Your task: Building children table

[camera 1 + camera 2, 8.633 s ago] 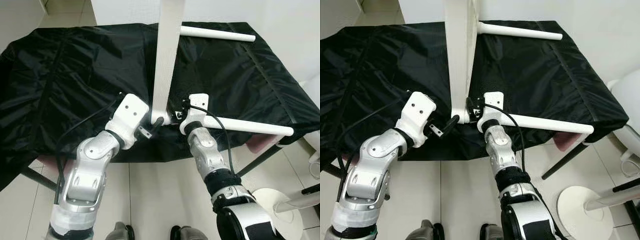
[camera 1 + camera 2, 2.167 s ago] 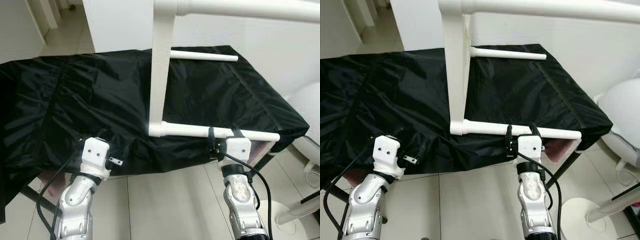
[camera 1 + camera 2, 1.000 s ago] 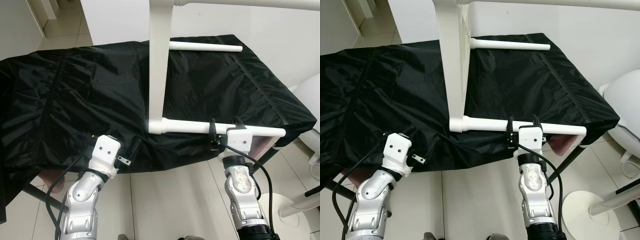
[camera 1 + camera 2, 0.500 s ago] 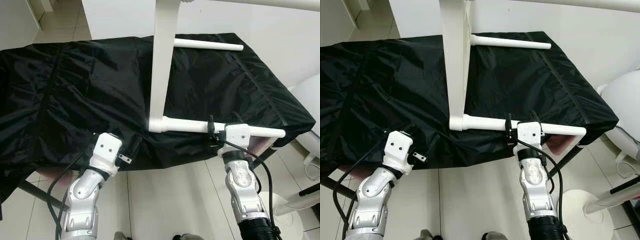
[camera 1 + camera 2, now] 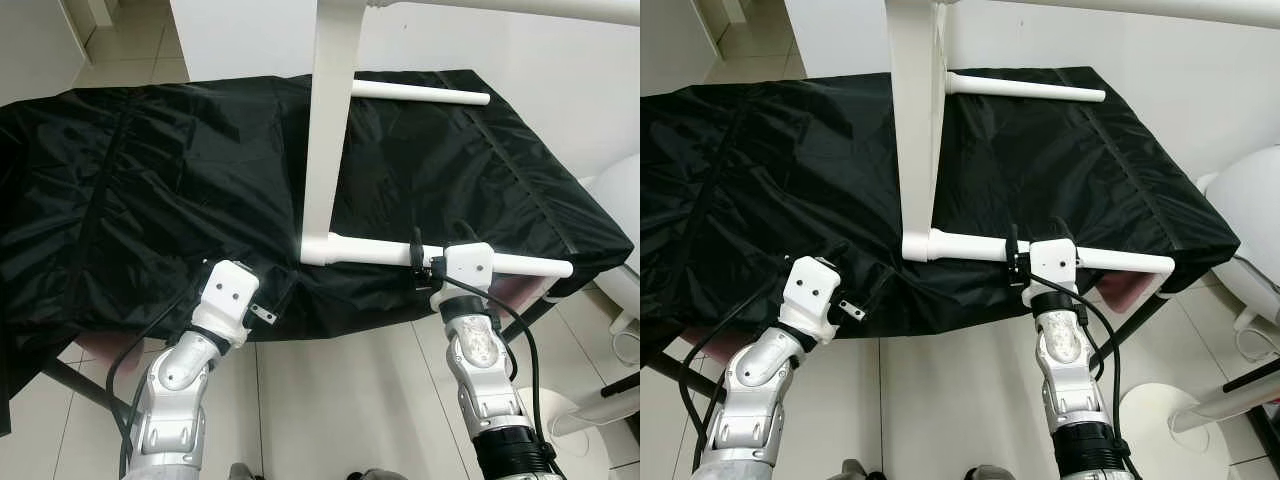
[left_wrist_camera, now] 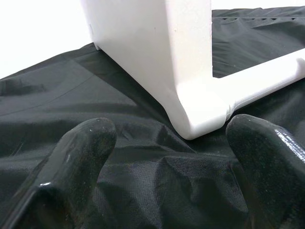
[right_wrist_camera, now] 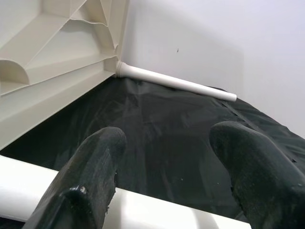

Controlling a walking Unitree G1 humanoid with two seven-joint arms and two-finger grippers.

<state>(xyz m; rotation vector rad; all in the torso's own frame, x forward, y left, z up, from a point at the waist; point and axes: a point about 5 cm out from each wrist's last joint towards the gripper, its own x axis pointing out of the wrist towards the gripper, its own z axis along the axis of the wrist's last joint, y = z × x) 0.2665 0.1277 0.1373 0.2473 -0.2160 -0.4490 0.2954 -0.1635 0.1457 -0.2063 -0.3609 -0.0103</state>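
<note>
The white children's table stands on its edge on a black cloth (image 5: 150, 170); its tabletop (image 5: 328, 130) rises upright. A near white leg (image 5: 380, 251) lies level along the cloth's front edge, a far leg (image 5: 420, 92) lies behind, and another leg (image 5: 500, 5) crosses the top. My right gripper (image 5: 438, 255) is open at the near leg's middle, and the leg runs across the base of both fingers (image 7: 95, 167). My left gripper (image 6: 176, 157) is open, low on the cloth, facing the corner (image 6: 200, 114) where tabletop and near leg join, a short way off.
The cloth-covered work table (image 5: 1160, 200) ends just before my arms, with tiled floor (image 5: 340, 400) below. A white rounded seat (image 5: 1250, 210) and a round white floor base (image 5: 585, 415) stand at the right. A white wall (image 7: 190, 38) runs close behind.
My left gripper has crept forward and to the right, toward the tabletop's lower corner. My right gripper stays at the near leg. The camera view has shifted slightly.
</note>
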